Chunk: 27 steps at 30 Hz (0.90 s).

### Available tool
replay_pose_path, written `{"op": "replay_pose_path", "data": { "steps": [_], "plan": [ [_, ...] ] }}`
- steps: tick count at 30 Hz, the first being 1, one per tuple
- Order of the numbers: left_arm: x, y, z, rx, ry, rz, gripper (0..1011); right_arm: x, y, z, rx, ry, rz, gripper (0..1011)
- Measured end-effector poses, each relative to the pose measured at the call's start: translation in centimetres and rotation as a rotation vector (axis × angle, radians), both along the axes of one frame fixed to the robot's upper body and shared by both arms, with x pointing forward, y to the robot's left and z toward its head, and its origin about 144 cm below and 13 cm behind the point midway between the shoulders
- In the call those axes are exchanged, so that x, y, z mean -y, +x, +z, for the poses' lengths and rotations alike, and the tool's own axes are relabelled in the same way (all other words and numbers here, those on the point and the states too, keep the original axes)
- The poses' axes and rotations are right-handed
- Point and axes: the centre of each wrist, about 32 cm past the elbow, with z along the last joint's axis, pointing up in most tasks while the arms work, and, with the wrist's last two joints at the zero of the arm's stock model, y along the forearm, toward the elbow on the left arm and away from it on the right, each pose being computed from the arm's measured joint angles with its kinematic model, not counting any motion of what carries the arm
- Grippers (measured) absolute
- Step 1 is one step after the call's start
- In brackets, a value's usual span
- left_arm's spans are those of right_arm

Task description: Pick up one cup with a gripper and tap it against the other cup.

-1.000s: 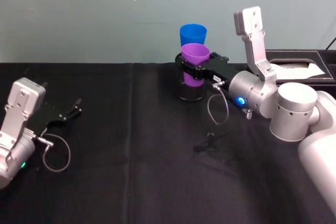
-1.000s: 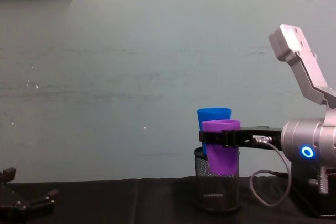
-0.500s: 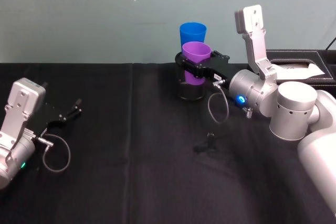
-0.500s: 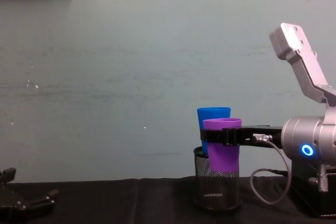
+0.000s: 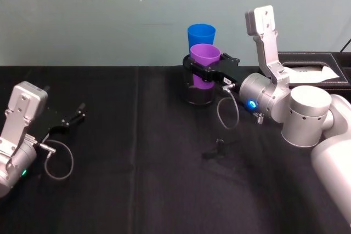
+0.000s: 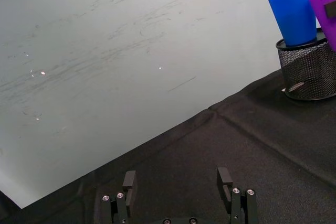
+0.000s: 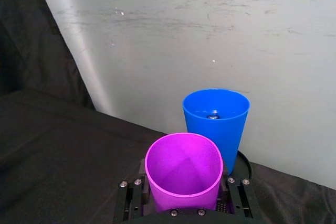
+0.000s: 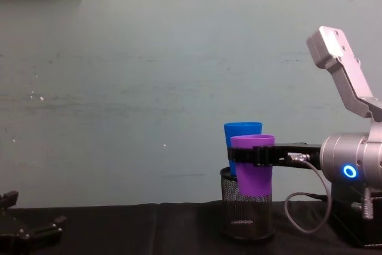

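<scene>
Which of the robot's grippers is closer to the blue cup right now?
Right. The right gripper holds the purple cup just in front of the blue cup; the left gripper sits open far off to the left.
</scene>
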Motion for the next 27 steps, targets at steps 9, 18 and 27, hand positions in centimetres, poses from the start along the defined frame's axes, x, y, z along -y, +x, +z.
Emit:
{"op": "replay_pose_path", "data": {
  "steps": [9,18,27],
  "plan": [
    [0.0,0.0,0.0,0.0,0.0,0.0,1000,0.02,-0.02,-0.01,0.001,0.0,0.0,719],
    [0.0,0.0,0.0,0.0,0.0,0.0,1000,0.02,-0.03,-0.02,0.001,0.001,0.0,719],
    [0.0,0.0,0.0,0.0,0.0,0.0,1000,0.02,-0.03,-0.02,0.001,0.001,0.0,719]
  ]
}}
